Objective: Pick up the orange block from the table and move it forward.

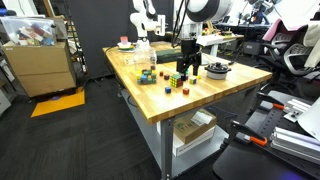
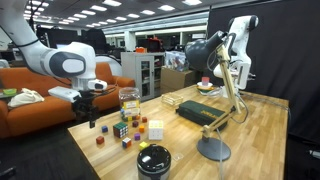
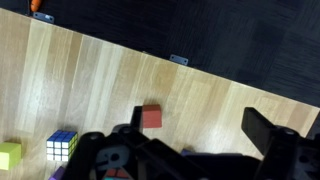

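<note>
An orange-red block (image 3: 151,117) lies on the light-wood table (image 3: 210,95) in the wrist view, just inside the finger on the left of the picture. My gripper (image 3: 200,130) is open and empty, hovering above the table. In the exterior views the gripper (image 1: 187,68) (image 2: 92,112) hangs over a cluster of small blocks. An orange block (image 1: 167,90) (image 2: 100,141) lies near the table edge. I cannot tell for certain that it is the same block as in the wrist view.
A Rubik's cube (image 3: 62,145) (image 1: 178,80) and a yellow-green block (image 3: 8,155) lie close by. A dark green case, a clear jar (image 2: 129,100), a desk lamp (image 2: 215,110) and a black round container (image 2: 153,160) stand on the table. The table edge (image 3: 175,60) is near.
</note>
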Motion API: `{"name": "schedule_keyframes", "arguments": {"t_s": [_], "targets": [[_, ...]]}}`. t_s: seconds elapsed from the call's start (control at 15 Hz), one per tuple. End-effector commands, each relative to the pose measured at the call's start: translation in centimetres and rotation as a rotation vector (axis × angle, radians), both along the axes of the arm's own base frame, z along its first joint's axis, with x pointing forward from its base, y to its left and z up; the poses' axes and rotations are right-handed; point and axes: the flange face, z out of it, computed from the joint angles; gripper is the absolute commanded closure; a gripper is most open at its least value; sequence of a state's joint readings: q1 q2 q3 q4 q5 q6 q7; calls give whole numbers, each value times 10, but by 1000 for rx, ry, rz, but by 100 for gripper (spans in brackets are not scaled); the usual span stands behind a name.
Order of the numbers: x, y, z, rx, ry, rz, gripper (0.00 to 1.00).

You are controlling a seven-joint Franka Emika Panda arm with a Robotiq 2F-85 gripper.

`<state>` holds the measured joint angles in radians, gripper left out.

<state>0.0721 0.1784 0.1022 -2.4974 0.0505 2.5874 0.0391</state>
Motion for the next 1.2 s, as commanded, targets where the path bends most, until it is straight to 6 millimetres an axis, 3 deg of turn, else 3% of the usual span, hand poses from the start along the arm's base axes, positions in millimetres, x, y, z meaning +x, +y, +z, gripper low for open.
{"name": "schedule_keyframes", "arguments": {"t_s": [0.0,0.13,0.47,0.8,1.13], "targets": [[0,0,0,0,1,0,0],[0,0,0,0,1,0,0],[20,-21,-18,-43,-20,-6,0],[42,-28,-39,51,-51,-31,0],[47,-36,-54,72,-27,-47,0]]}}
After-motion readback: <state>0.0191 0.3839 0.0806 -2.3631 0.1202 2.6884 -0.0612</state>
